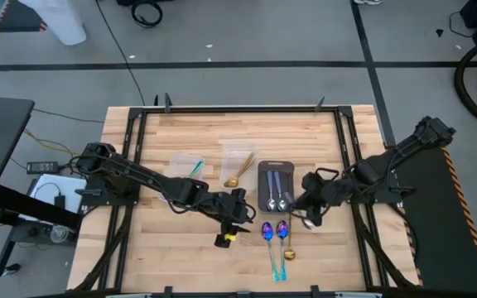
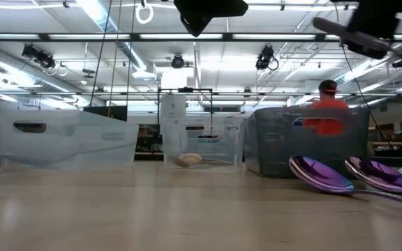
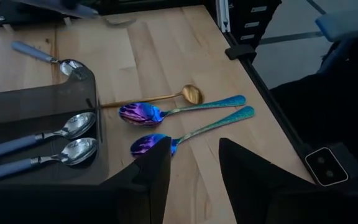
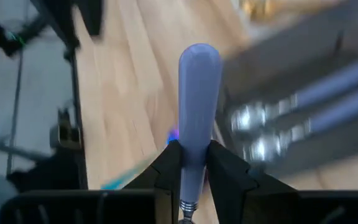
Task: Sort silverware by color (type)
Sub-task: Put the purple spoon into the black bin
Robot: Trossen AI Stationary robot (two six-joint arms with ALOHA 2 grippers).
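My right gripper (image 4: 192,149), shut on a silver spoon with a blue-grey handle (image 4: 197,93), hangs above the table just right of the dark tray (image 1: 265,168). Two spoons of that kind (image 3: 73,127) lie in the tray, and another (image 3: 42,55) lies on the table past it. In front of the tray, two purple-bowled, teal-handled spoons (image 3: 166,115) and a gold spoon (image 3: 191,93) lie flat on the wood. My left gripper (image 3: 191,180) hovers open just left of the purple spoons, touching nothing. My right gripper pinches the spoon's handle at its lower end, by the metal neck (image 4: 194,163), between its two fingers. The handle runs forward past the fingertips to its rounded free end (image 4: 199,59). The spoon is lifted clear of the table; its bowl is hidden behind the fingers.
Two clear tubs stand left of the tray, one with a teal-handled spoon (image 1: 195,168), one with a gold spoon (image 1: 237,171). Black frame rails (image 1: 344,141) border the wooden top. A person in orange (image 2: 324,111) is far off in the room behind the table.
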